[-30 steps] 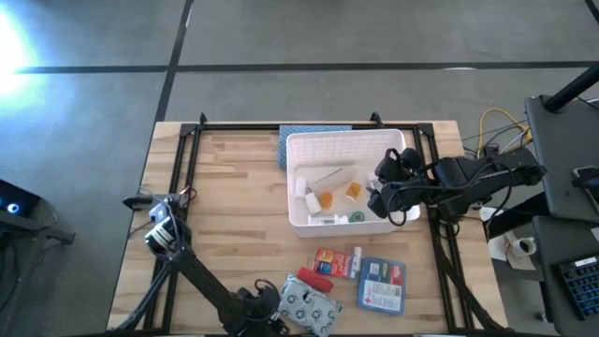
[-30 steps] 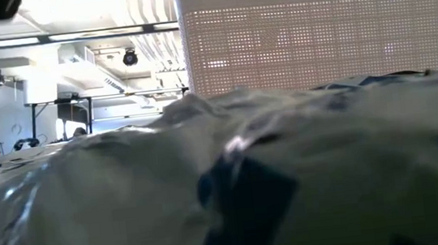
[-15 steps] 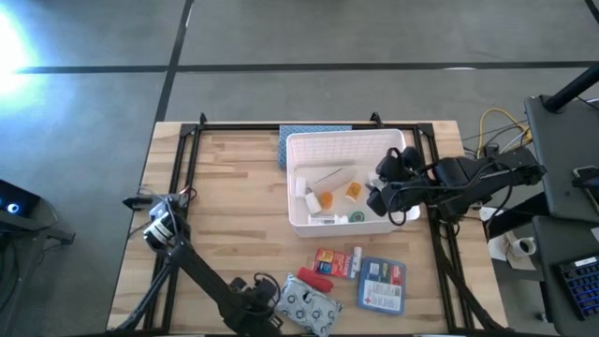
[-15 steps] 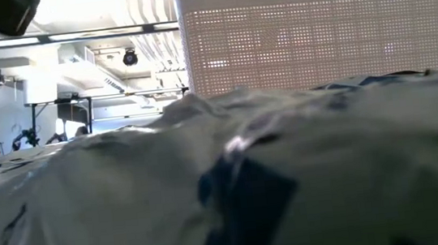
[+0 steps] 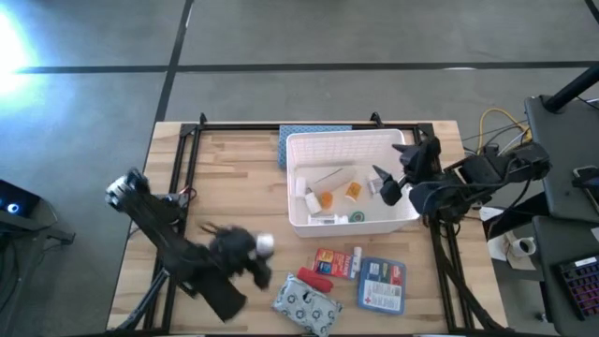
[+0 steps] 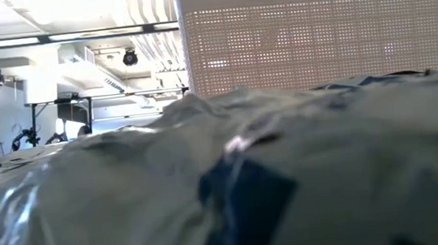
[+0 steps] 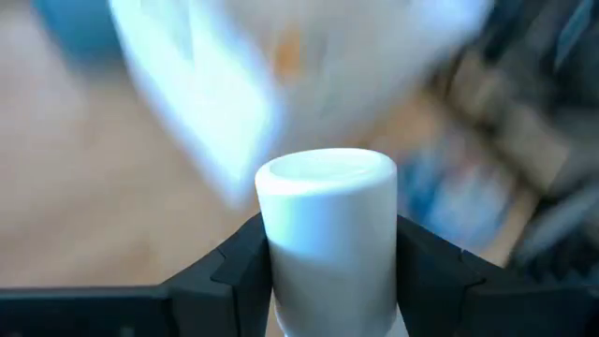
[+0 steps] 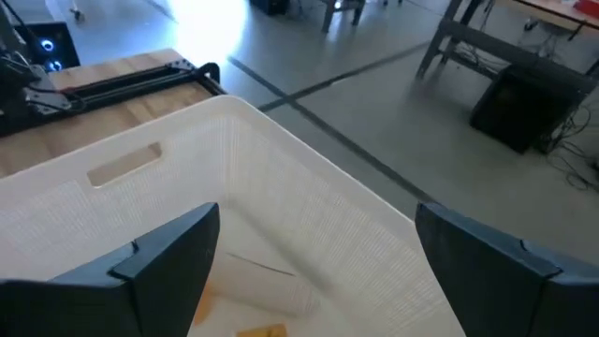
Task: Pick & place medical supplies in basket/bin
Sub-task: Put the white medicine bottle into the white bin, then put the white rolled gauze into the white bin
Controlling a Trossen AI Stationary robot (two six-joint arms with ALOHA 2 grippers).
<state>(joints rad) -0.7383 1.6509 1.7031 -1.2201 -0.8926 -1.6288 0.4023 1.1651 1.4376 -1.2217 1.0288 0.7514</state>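
My left gripper (image 5: pixel 259 251) is over the table's middle left, shut on a white pill bottle (image 5: pixel 266 243), which also shows in the left wrist view (image 7: pixel 328 234). My right gripper (image 5: pixel 391 176) is open and empty over the right side of the white slotted bin (image 5: pixel 393 217), which holds several vials and bottles. A grey patterned pouch (image 5: pixel 306 306), a red tube (image 5: pixel 314 279), a red-orange box (image 5: pixel 337 261) and a blue-white flat box (image 5: pixel 381 284) lie flat on the table near its front edge. The pouch (image 6: pixel 226 187) fills the low view's foreground. My left gripper pinches the bottle's round side wall (image 7: pixel 281 281) between its two fingers (image 7: pixel 239 267), one on each side. The bottle's flat end (image 7: pixel 326 168) sticks out past the fingertips. The bottle is lifted clear of the table.
A blue-grey textured mat (image 5: pixel 314 133) lies behind the bin at the far edge. Black rails (image 5: pixel 187 159) run along the table's left, far and right sides. Bare wood (image 5: pixel 234 187) lies between the bin and the left rail.
My left gripper has swung from beside the pouch at the near edge toward the table's middle left and upward, carrying the white bottle; its arm has swept across the left side. My right gripper has drawn back a little toward the right edge and turned.
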